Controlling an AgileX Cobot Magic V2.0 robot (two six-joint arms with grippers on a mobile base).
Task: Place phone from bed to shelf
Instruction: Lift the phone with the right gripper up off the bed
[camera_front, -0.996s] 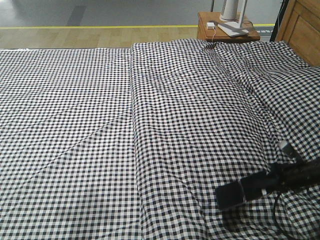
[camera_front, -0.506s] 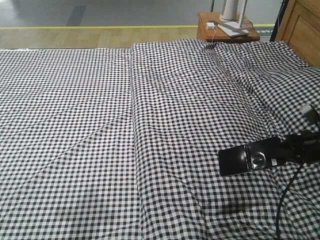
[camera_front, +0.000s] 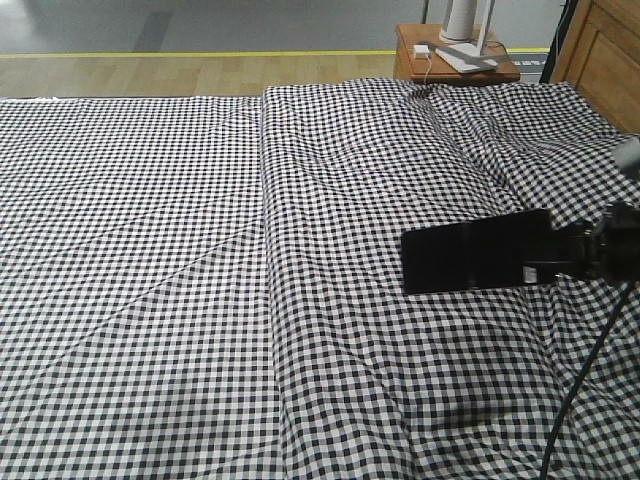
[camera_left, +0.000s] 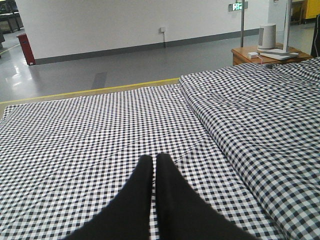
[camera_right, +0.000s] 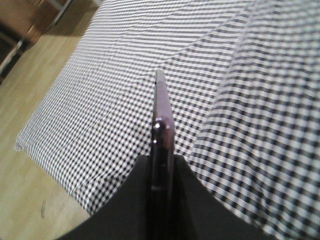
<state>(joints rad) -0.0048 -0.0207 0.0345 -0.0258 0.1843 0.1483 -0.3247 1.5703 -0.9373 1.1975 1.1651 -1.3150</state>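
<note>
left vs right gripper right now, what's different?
The left gripper is shut on nothing; the right gripper is shut on the phone. The right gripper shows in the front view, holding the phone lifted off the bed; the left gripper does not appear there. Both have black fingers and sit over the bed.

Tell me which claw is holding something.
The right claw, clamped on the phone above the bed; the left claw is closed on nothing.
</note>
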